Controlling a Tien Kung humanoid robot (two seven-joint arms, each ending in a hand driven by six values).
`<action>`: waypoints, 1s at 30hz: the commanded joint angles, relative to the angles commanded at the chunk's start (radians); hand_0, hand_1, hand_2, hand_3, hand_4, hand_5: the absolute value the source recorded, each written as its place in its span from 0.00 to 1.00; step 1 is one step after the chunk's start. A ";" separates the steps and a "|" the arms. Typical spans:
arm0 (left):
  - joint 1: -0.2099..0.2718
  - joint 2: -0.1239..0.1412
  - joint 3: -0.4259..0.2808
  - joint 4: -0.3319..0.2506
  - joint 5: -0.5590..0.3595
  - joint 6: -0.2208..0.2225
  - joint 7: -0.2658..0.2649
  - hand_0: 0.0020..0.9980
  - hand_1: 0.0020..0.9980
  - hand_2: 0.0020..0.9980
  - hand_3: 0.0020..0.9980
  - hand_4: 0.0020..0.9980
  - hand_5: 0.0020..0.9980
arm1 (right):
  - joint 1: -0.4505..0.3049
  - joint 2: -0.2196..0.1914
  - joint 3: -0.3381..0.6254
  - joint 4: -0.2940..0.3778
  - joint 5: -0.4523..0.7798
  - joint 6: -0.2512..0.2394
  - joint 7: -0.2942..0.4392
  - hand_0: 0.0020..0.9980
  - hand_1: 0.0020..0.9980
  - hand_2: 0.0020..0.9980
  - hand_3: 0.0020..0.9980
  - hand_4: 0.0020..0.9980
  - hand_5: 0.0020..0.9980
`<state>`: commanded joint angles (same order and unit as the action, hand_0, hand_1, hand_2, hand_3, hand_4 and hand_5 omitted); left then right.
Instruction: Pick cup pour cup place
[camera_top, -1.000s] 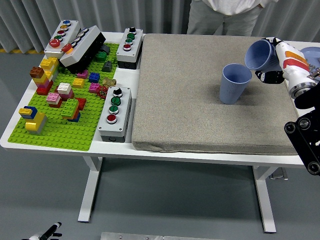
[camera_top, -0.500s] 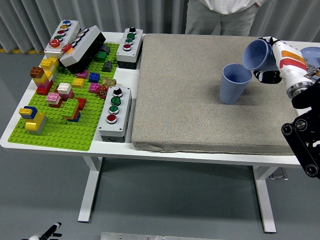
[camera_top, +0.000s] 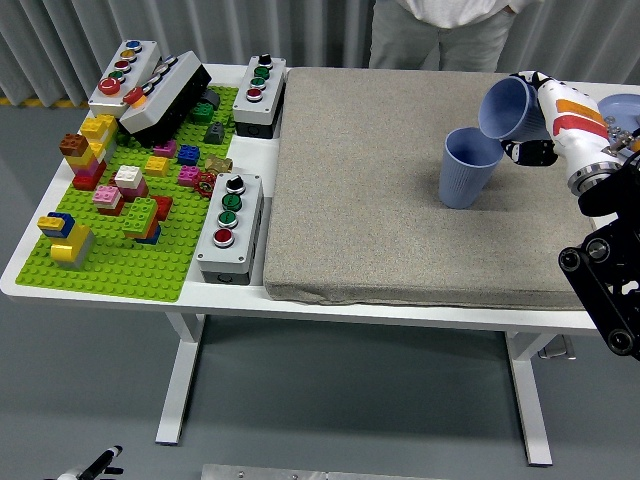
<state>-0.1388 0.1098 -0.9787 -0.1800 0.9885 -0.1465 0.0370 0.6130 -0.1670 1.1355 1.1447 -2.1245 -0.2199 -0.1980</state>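
One grey mat (camera_top: 400, 180) on white table (camera_top: 120, 290)

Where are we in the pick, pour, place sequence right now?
Pick looks done: the right robot hand holds the tilted blue cup off the grey mat. Pouring is in hand: its mouth leans down-left toward the upright blue cup standing on the mat; I cannot see anything flowing. Left: tip the held cup upright, set it down, release. The left robot hand is out of view.
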 joint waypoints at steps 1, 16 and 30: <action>0.000 0.000 0.000 0.000 0.000 0.000 0.000 0.86 0.82 0.89 0.79 0.65 1.00 | 0.001 -0.001 -0.004 0.002 -0.005 0.000 -0.002 0.77 0.64 0.51 0.62 0.70 0.01; 0.002 0.000 0.001 0.000 -0.002 0.000 0.000 0.86 0.82 0.89 0.79 0.65 1.00 | 0.007 -0.026 -0.043 0.008 -0.024 0.000 -0.004 0.77 0.64 0.51 0.61 0.70 0.01; -0.001 0.000 -0.003 0.000 0.000 0.001 -0.001 0.86 0.82 0.89 0.79 0.65 1.00 | 0.012 -0.047 -0.069 0.013 -0.025 0.001 -0.004 0.77 0.64 0.51 0.61 0.70 0.01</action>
<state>-0.1398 0.1100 -0.9819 -0.1800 0.9885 -0.1454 0.0363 0.6253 -0.2141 1.0667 1.1573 -2.1496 -0.2193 -0.2015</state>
